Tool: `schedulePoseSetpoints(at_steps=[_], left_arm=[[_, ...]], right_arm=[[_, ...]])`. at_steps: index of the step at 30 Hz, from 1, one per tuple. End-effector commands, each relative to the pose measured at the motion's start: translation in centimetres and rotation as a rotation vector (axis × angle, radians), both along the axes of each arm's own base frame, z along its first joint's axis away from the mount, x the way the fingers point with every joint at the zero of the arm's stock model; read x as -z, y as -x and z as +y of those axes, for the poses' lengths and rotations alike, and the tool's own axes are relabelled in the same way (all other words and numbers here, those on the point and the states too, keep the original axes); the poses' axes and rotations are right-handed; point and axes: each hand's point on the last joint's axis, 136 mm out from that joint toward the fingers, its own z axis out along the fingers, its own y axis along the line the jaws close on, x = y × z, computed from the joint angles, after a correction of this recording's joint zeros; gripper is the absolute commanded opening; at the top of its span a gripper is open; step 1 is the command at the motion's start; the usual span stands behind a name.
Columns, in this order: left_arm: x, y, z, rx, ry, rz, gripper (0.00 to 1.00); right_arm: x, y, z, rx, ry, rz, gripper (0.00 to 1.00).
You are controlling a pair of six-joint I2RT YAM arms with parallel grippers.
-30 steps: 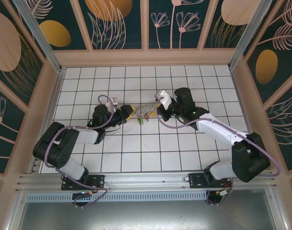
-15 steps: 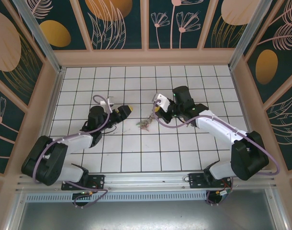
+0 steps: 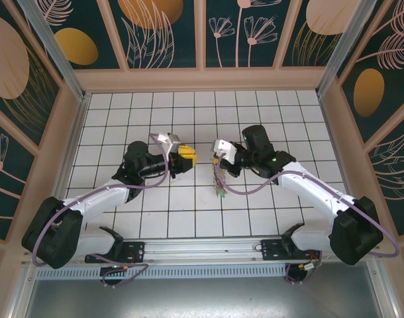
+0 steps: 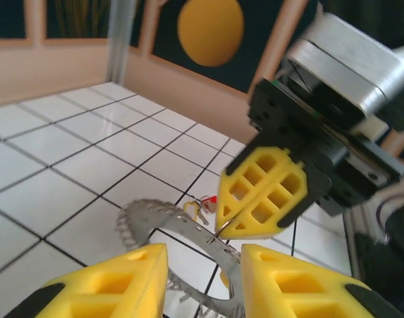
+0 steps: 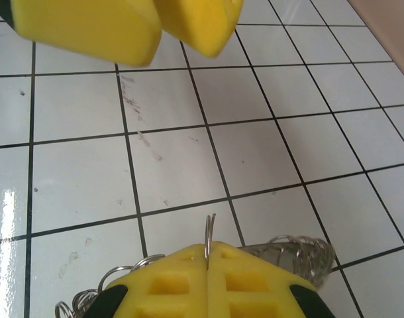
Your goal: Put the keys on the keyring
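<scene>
In the top view my right gripper (image 3: 219, 159) is shut on the keyring (image 3: 220, 180), a thin silvery hoop with a beaded rim that hangs below it toward the floor. The right wrist view shows the two yellow pads (image 5: 182, 278) pressed together on a thin wire loop of the keyring (image 5: 209, 235). The keys (image 4: 210, 201), tiny with red and yellowish heads, dangle on the hoop (image 4: 155, 222) beside the right gripper's fingers (image 4: 265, 192). My left gripper (image 4: 203, 281) is open just in front of the hoop, a short way left of the right gripper, and holds nothing.
The floor (image 3: 189, 212) is white tile with dark grout lines. Beige walls (image 3: 202, 79) with patterned panels enclose it on three sides, and a metal rail (image 3: 202, 250) runs along the near edge. Both arms reach in toward the middle.
The left gripper let go of the keyring, backed off, then moved right again toward the right gripper with narrower jaws. The keyring now hangs straight down from the right gripper.
</scene>
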Motion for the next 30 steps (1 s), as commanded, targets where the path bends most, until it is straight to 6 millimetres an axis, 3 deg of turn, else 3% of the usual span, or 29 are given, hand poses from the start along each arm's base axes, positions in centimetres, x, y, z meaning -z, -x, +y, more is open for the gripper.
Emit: schedulePoseSetpoints(at_steps=[1, 12, 21, 30], left_arm=[[0.2, 1.3, -0.9, 0.142, -0.079, -0.251, 0.34], [2.2, 1.0, -2.8, 0.334, -0.196, -0.238, 0.31], [4.0, 0.7, -3.2, 0.328, -0.272, -0.226, 0.29], [3.2, 0.5, -3.9, 0.307, -0.228, -0.254, 0.32]], right_arm=[[-1.7, 0.8, 0.9, -0.075, -0.062, -0.066, 0.0], [-1.4, 0.9, 1.2, -0.074, -0.069, -0.052, 0.0], [-1.2, 1.2, 1.3, -0.085, -0.08, -0.045, 0.0], [-1.0, 1.3, 1.6, -0.098, -0.082, -0.032, 0.0]])
